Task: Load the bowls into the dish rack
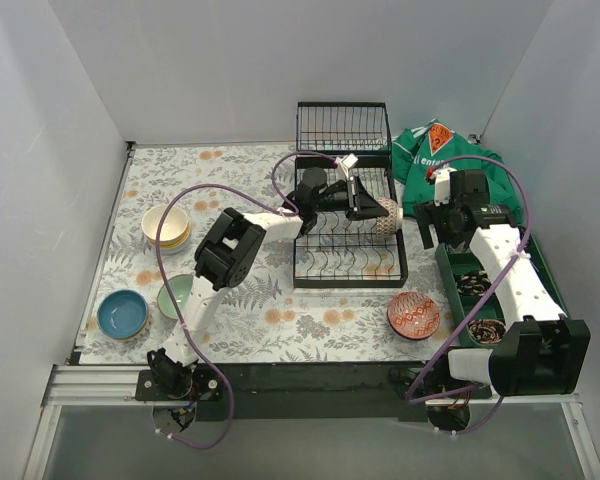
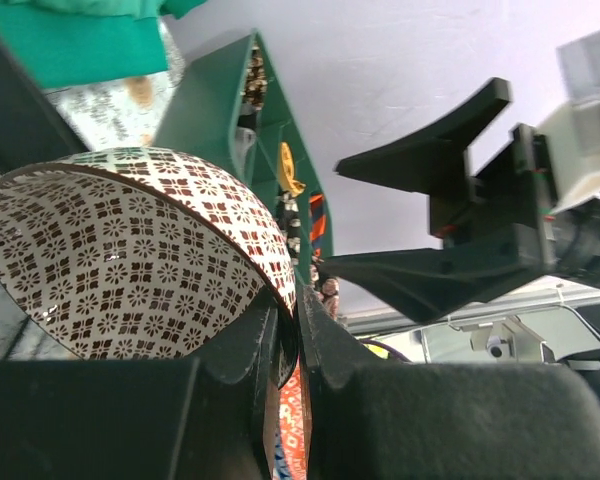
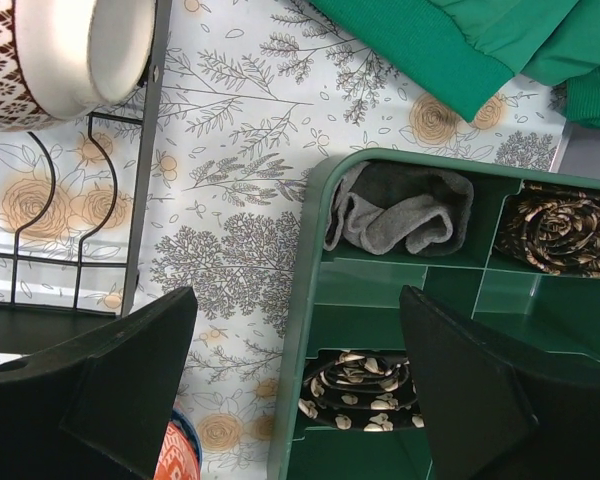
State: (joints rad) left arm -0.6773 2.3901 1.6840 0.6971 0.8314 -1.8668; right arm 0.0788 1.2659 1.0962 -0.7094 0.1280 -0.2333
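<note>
Floral cloth (image 1: 280, 325) covers the table. At the dish rack's (image 1: 345, 245) 3 o'clock edge, the left gripper (image 1: 365, 207) pinches the rim of the brown patterned bowl (image 2: 130, 260), which is tipped on edge. The right gripper (image 3: 292, 300) hovers with jaws spread, beside the green tray (image 3: 380, 158). A red patterned bowl (image 1: 414, 315) sits at the rack's 5 o'clock. The cream stack (image 1: 166, 225), mint bowl (image 1: 175, 295) and blue bowl (image 1: 122, 313) lie around 8 to 9 o'clock.
</note>
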